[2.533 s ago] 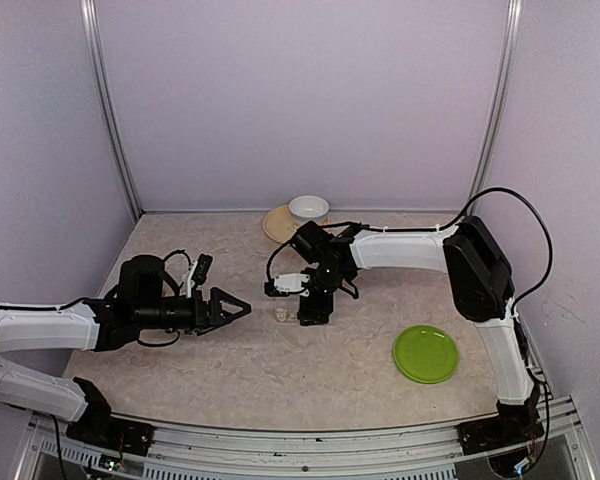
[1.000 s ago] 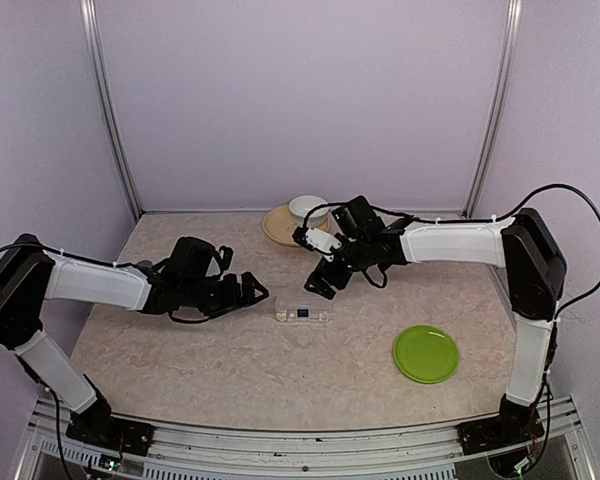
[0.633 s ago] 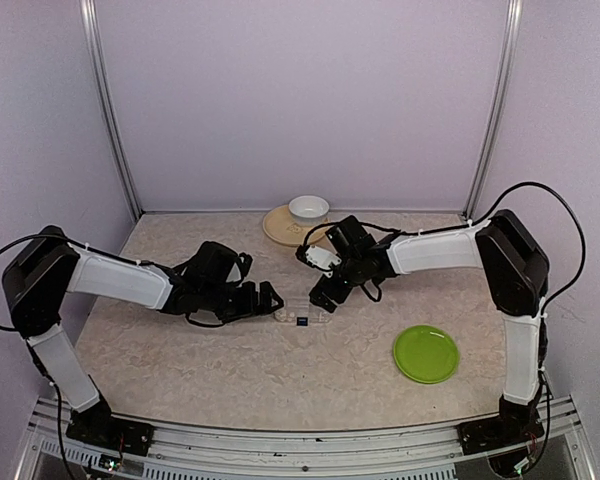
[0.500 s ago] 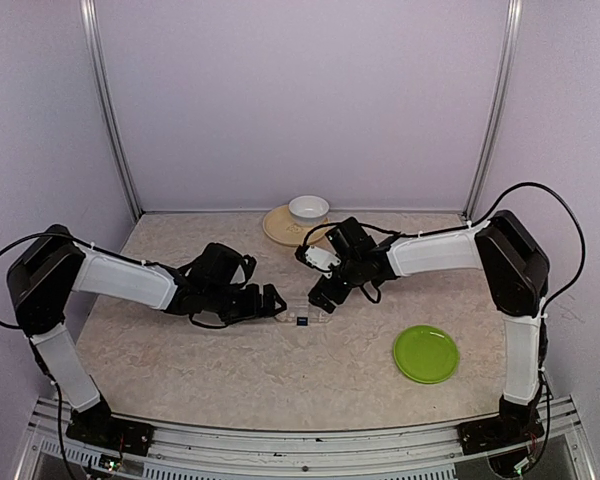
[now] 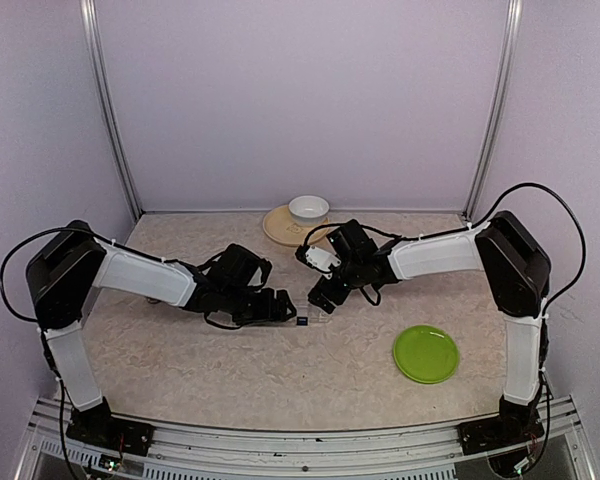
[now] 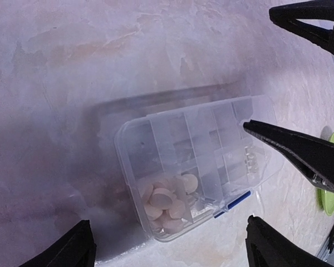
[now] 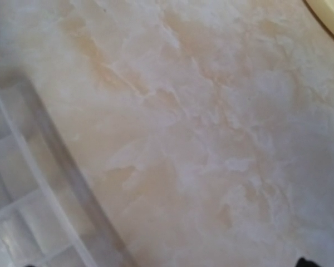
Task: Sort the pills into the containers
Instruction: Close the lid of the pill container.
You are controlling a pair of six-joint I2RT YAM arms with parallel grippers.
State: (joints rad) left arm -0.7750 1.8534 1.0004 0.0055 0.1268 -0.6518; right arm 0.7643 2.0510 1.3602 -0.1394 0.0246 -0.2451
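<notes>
The left arm (image 5: 135, 275) and the right arm (image 5: 435, 252) are built alike; the long links wear smooth white shells, the joints sit in bulky black housings; thin black cables (image 5: 527, 184) loop off the shoulder housings; the wrists are black, the right one carrying a small white block (image 5: 325, 258); the bases (image 5: 495, 432) are black; the fingers (image 6: 300, 153) of the right gripper (image 5: 318, 298) are matt black, tapering to sharp points.

Clear plastic pill box (image 6: 203, 147), matt marbled tabletop (image 6: 72, 67)
</notes>
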